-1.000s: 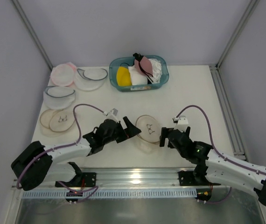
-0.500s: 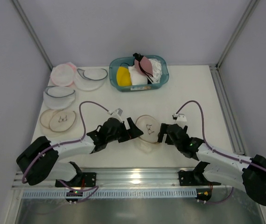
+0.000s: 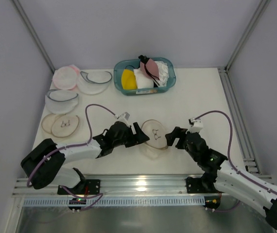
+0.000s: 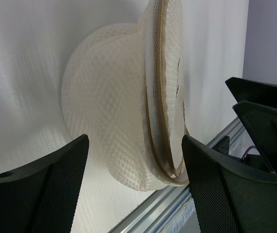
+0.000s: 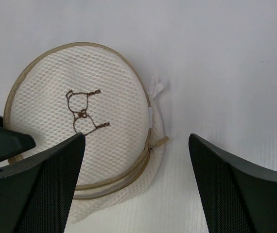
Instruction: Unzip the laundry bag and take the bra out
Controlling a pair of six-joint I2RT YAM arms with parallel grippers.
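The laundry bag is being seen on the table, in the near middle, between the two grippers. Its round face with the dark bra drawing is being shown skewed over the bulging mesh body below. The tan zip tape is being seen running round the rim, and a tan zip pull is being shown sticking out at the side nearest the right wrist camera. Whether anything is inside the bag cannot be told.

The left gripper is being held at the bag's left edge with its fingers spread wide and nothing pinched; the rim is being framed in the gap, with no contact being seen. The right gripper is being held just beside the bag's right edge, also spread and gripping nothing.

The bra, dusty pink with black straps, is being seen well apart from the bag, on top of the pile in the teal basket at the far edge, beside a yellow bra. Other mesh rounds are being seen along the left side.
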